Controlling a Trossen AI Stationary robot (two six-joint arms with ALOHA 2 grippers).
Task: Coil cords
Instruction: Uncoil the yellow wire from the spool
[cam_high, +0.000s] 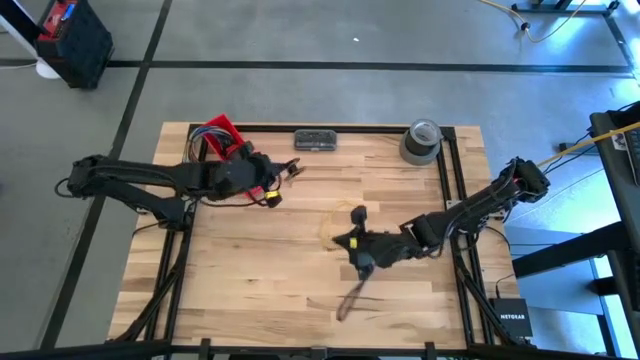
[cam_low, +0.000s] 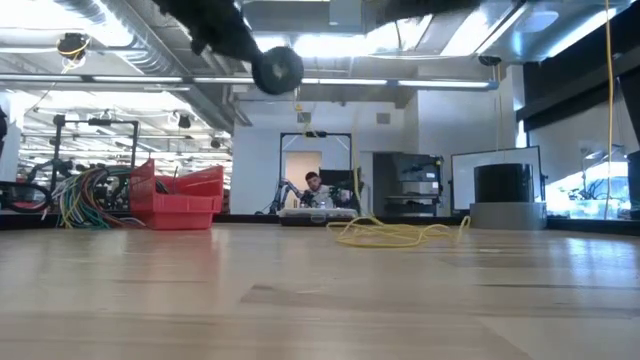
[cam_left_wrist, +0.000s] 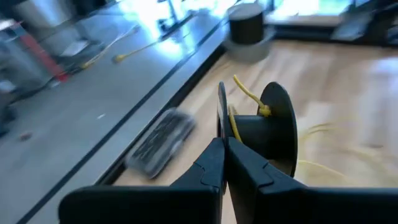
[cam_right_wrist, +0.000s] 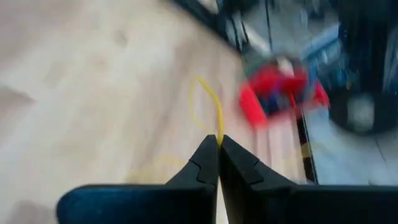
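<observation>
The cord (cam_low: 395, 234) lies in a loose yellow tangle on the table (cam_high: 260, 290), near the middle, and I see one strand of it running up into my right end effector (cam_right_wrist: 218, 140), whose fingers are pressed together on it. The other end goes to a black spool (cam_left_wrist: 268, 127), which my left end effector (cam_left_wrist: 224, 142) pinches by its flange, fingers closed.

To wind well, I judge I should keep light tension on the strand and feed it square onto the spool's core, never letting loops cross.

Relative to the tangle, my left arm reaches in from the side of the red bin (cam_high: 222, 135), holding the spool raised off the table. My right arm comes from the opposite side, wrist raised and angled toward the tangle.
</observation>
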